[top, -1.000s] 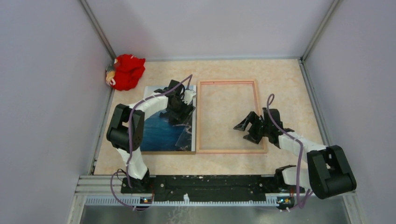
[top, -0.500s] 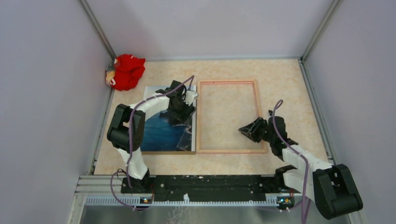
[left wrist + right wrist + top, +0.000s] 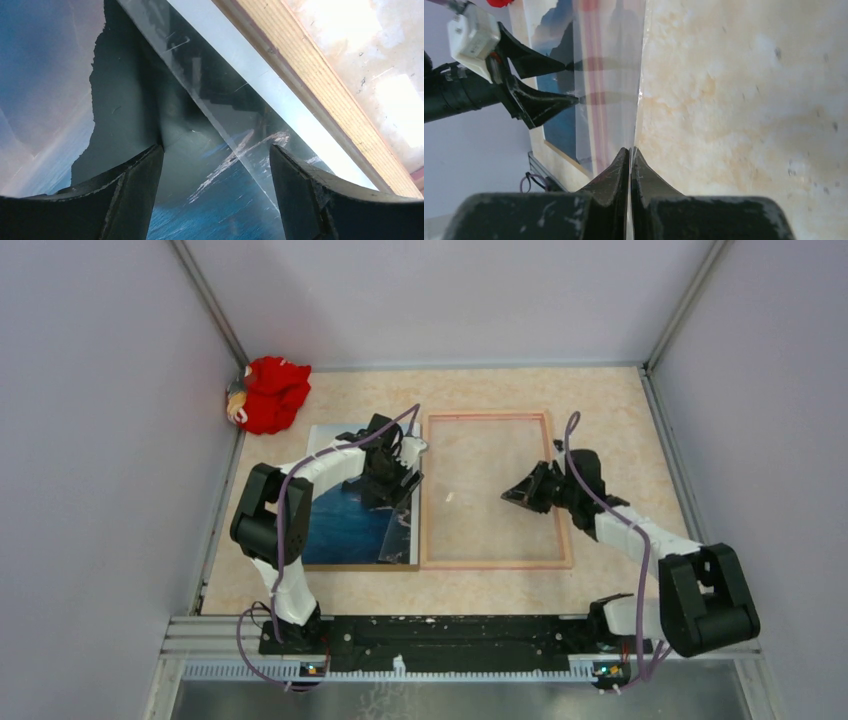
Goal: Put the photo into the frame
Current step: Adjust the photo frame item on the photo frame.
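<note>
Tabletop (image 3: 480, 390): marbled peach surface, closed in by pale grey walls on three sides.

Frame (image 3: 490, 563): lies flat near the middle of the tabletop, long sides running away from the arms. Its thin peach-wood rim faces up.

Photo (image 3: 345, 520): lies flat with the picture side up, showing blue water, dark mountains and cloud. It sits just beside the frame's left rim and outside the opening. A thin brown strip (image 3: 360, 566) shows along its near edge.

Clear sheet (image 3: 611, 60): thin and transparent, known mostly by its glare and reflections. It reaches from the right arm's jaws across the frame toward the left arm. In the left wrist view one edge slants over the photo's mountains and white margin. It seems lifted on the right side, though the glare makes that hard to judge.

Left gripper (image 3: 400, 472): jaws spread wide and pointing down over the far right part of the photo, with the dark mountain print between the fingers. They grip nothing, and I cannot tell whether the tips touch the surface.

Right gripper (image 3: 515, 497): reaches in over the frame's right rim with its jaws pressed together. The right wrist view shows the clear sheet's edge pinched between them.

Red bundle (image 3: 270, 392): crumpled red cloth or a soft toy in the far left corner, well apart from both arms
</note>
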`<act>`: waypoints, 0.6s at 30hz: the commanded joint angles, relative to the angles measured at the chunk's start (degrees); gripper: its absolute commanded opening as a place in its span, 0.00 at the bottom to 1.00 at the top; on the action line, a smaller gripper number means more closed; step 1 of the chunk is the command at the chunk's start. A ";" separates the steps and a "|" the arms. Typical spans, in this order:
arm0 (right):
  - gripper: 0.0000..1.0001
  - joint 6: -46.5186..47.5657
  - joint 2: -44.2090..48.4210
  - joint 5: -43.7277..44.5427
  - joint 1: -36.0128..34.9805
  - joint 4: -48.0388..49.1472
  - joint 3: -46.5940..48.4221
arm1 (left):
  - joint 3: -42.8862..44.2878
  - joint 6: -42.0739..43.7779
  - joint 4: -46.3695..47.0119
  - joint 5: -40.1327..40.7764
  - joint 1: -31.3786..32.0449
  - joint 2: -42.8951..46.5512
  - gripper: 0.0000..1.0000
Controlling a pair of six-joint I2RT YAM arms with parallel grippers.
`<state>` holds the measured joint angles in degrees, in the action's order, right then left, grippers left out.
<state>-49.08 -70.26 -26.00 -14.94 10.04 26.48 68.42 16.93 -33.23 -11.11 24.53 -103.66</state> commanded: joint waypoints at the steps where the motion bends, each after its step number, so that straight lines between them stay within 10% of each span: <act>1: 0.00 16.34 -4.85 -4.21 0.47 -15.84 15.52 | 2.05 1.60 -1.58 -0.23 -0.14 1.66 0.86; 18: 0.00 33.80 -15.50 -6.26 7.12 -40.75 36.08 | 9.07 6.69 -7.56 -3.98 -7.00 2.69 0.98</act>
<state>-20.47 -84.18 -33.82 -7.90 -26.04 58.67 74.22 22.39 -38.70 -13.93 18.83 -102.59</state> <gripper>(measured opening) 0.006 0.984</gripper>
